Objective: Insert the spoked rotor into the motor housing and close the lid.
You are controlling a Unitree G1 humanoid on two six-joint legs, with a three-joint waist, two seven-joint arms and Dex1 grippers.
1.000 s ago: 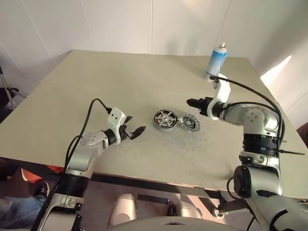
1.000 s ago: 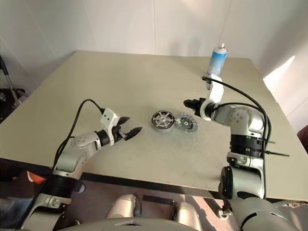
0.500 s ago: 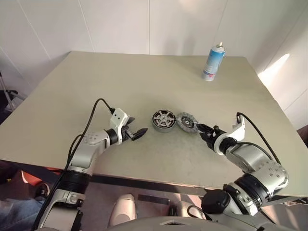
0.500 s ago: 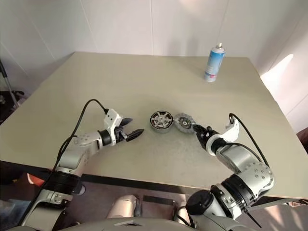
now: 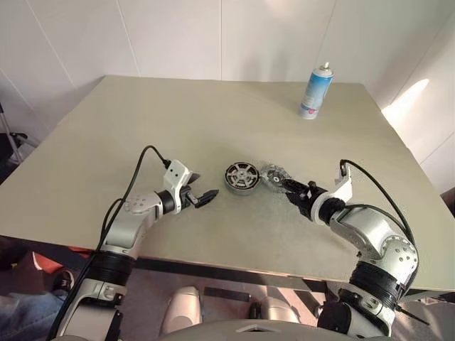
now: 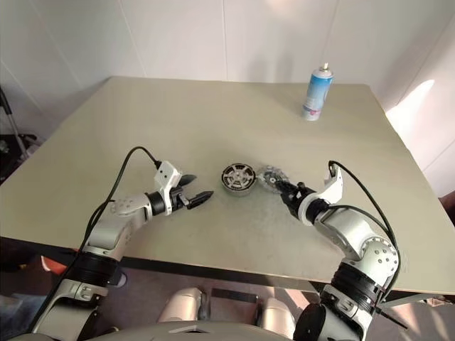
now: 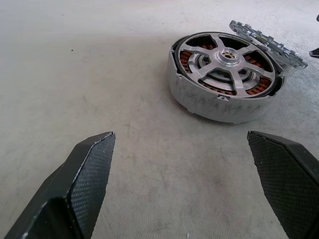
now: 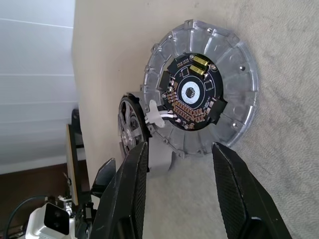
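While both hands gape, lid (image 8: 199, 94) just ahead of right hand (image 6: 286, 192), seemingly untouched

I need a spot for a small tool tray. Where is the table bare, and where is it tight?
Bare: the wide stretch between the spray can and the motor housing, and the table's left side beyond the left pincer. Crowded: the middle, where the housing and the lid touch, with the right pincer at the lid.
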